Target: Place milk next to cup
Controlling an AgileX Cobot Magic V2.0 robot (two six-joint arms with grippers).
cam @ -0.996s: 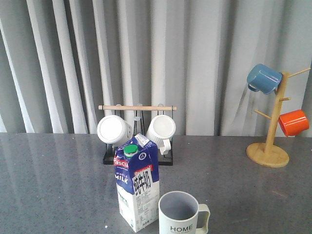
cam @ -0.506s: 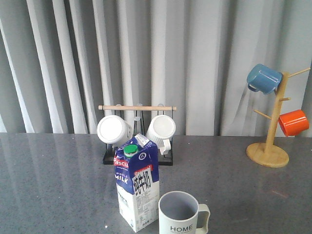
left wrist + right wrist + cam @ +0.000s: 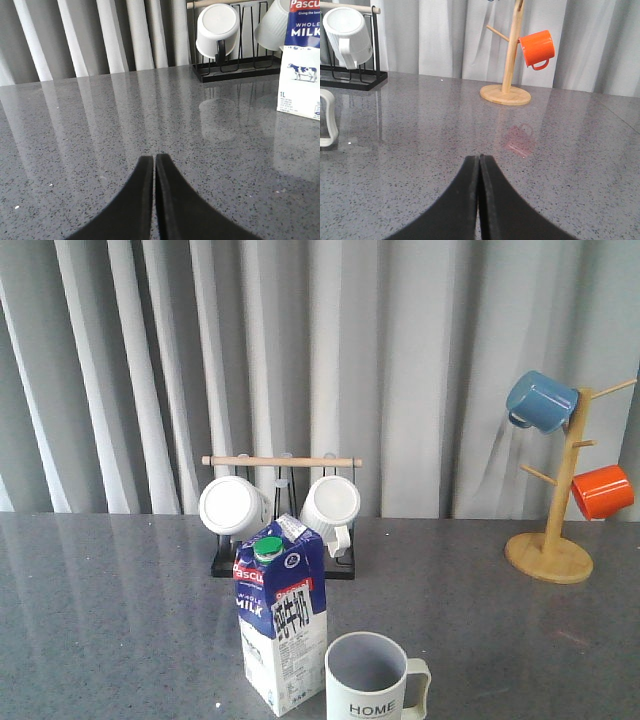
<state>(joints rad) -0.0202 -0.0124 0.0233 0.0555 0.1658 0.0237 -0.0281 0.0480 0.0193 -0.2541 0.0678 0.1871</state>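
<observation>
Left gripper point(image 3: 154, 165) and right gripper point(image 3: 479, 165): fingers pressed together, holding nothing. Ahead and right of the left claw, the tall blue-and-white gable-top milk carton point(image 3: 281, 625) stands upright just beside the smooth off-white "HOME" mug point(image 3: 372, 678). Placement looks done. Risk: a careless arm sweep could topple the carton.

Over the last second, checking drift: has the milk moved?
No. The milk sits in the same spot against the black rack behind it.

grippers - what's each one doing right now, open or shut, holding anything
left gripper: shut, holding nothing, over bare table.
right gripper: shut, holding nothing, over bare table.
</observation>
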